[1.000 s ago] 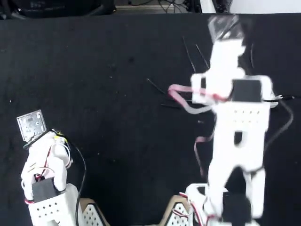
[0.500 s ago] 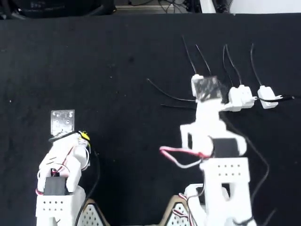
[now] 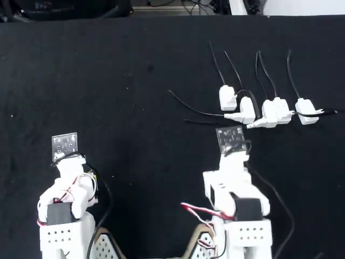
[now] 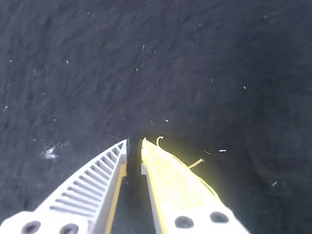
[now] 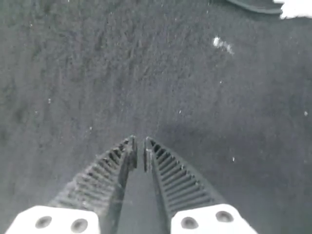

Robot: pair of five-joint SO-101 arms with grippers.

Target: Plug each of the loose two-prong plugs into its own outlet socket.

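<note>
High view: plugs [image 3: 276,110] in row w/ cords, wrist views: left end effector [image 4: 134,142] & right end effector [image 5: 139,141] both narrow

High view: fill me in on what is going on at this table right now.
Nothing is being handled at this moment. The left gripper and the right gripper each hang shut over bare black table, with nothing held. The white plug and socket pieces lie in a row on the table ahead of the right arm, apart from both grippers. Whether every plug is seated in a socket cannot be told from these views.
</note>
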